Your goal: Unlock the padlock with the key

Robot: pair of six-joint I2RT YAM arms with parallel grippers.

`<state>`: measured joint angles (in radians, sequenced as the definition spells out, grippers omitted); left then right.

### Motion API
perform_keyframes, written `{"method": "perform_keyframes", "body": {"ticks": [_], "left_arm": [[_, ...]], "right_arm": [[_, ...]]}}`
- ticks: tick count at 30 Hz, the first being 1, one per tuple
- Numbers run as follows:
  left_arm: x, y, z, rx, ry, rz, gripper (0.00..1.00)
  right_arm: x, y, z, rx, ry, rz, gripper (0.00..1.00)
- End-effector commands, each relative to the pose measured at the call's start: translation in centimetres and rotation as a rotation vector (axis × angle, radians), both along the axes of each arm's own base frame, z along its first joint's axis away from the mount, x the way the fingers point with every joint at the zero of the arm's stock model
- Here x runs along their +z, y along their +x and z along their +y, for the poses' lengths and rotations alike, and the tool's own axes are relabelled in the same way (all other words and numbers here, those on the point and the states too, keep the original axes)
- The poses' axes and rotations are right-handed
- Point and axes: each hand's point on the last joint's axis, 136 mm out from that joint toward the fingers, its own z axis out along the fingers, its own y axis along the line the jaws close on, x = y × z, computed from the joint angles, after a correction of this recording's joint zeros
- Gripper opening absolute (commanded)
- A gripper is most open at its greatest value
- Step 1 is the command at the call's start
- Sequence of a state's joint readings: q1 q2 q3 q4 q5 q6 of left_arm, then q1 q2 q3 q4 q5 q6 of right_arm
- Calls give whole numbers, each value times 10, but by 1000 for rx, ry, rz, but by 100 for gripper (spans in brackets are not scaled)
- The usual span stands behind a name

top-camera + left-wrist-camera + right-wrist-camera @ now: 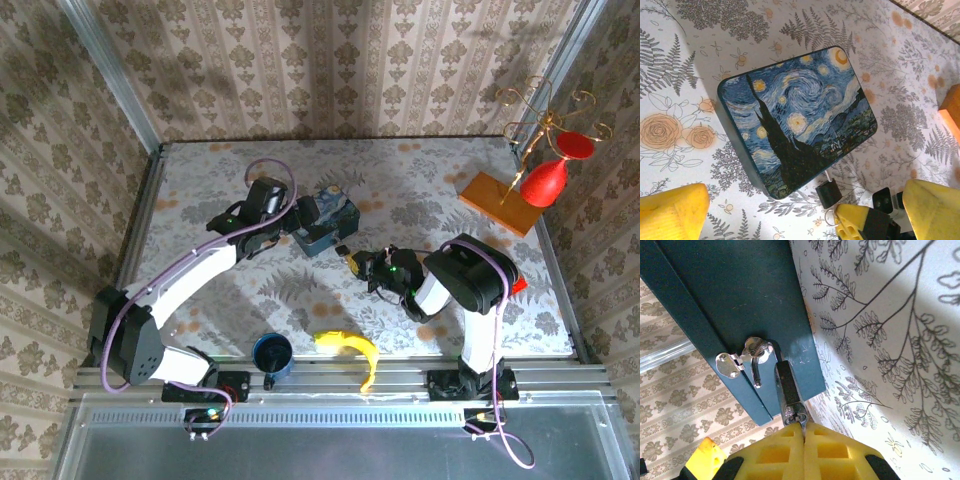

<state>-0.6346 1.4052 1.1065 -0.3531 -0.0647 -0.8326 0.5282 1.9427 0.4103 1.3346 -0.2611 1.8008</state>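
The little padlock (787, 387) hangs on the blue tin (730, 290), its long side pointing straight at my right hand (804, 429), which is pinched shut right at its bottom end; my left hand (805, 200) is open

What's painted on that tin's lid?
The tin's lid bears a swirling blue night sky with yellow stars; clearest in the left wrist view.

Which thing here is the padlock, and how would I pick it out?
Find the blue tin painted with a swirling night sky, near the middle of the floral table. The padlock hangs from the silver clasp on the tin's side: a tiny blackish metal block, far smaller than the tin and unpainted.
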Motion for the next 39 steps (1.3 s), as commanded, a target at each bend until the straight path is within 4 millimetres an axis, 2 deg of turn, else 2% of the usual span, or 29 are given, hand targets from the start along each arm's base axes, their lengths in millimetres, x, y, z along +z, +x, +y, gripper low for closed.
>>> {"method": "perform_keyframes", "body": {"ticks": [1,8,13,20,24,28,32,39], "left_arm": [[-1,5,9,4,74,-34,100],[-13,23,17,11,104,-11,100],[-13,32,24,24,125,-14,100],[-9,44,33,6,152,-28,100],[-8,50,33,-54,231,-24,100],[-19,53,35,-84,319,26,100],[-36,54,40,-91,403,87,100],[-66,52,39,-120,494,165,100]], "right_arm": [[-4,7,5,6,-33,-16,1],[-6,21,15,37,-70,-49,27],[-9,17,5,27,-120,-40,35],[2,5,-15,76,-314,-56,35],[19,1,-24,229,-572,-91,35],[36,3,-30,375,-774,-136,33],[34,13,-33,443,-822,-148,31],[16,31,-17,515,-806,-151,26]]}}
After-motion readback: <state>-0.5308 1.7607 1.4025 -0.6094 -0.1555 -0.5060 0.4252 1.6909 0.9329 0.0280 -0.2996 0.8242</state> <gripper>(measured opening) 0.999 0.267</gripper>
